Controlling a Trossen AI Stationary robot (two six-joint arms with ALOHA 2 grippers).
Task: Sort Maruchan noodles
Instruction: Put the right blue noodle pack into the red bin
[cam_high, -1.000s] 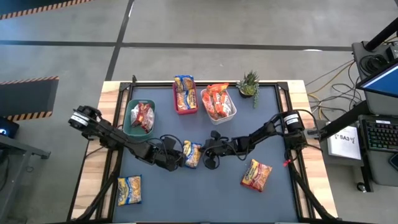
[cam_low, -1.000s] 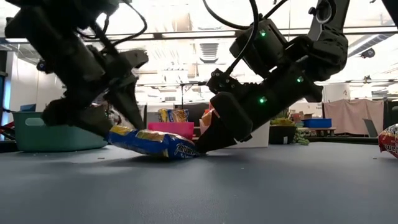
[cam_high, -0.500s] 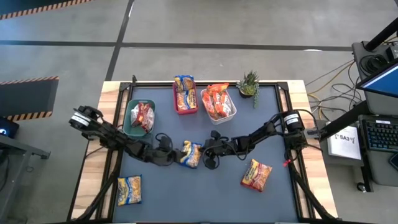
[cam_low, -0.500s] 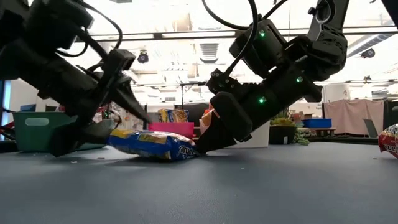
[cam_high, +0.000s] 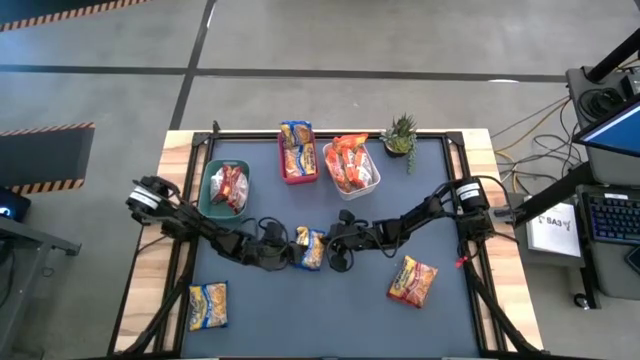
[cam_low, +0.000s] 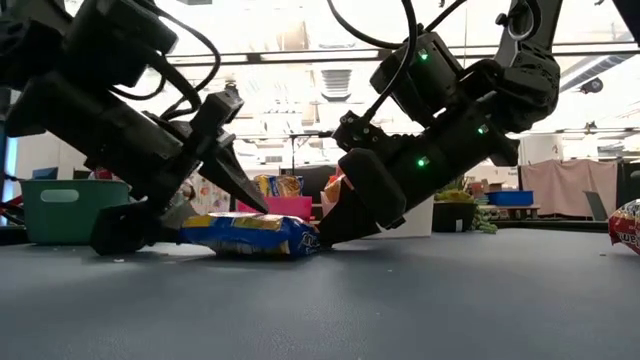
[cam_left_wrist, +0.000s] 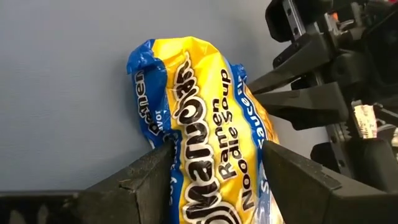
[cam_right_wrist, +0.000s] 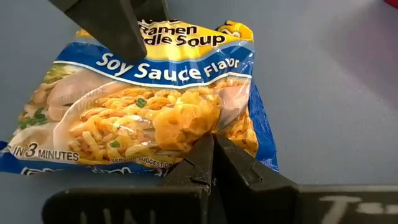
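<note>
Yellow noodle packet (cam_high: 310, 248) flat on the table's middle. Left gripper (cam_left_wrist: 214, 171) straddles its end, fingers apart. Right gripper (cam_right_wrist: 213, 144), fingers together, presses its opposite edge.

Dark blue-grey mat (cam_high: 350, 300) covers the table top; bare wood strips (cam_high: 150, 270) show along its sides. Three bins in a row at the far edge: green bin (cam_high: 209, 190), red bin (cam_high: 285, 172), white bin (cam_high: 368, 178). Small potted plant (cam_high: 399, 133) just beside the white bin. Off the table: keyboard (cam_high: 612, 216) on a desk and cables (cam_high: 530, 125) on the grey floor.
</note>
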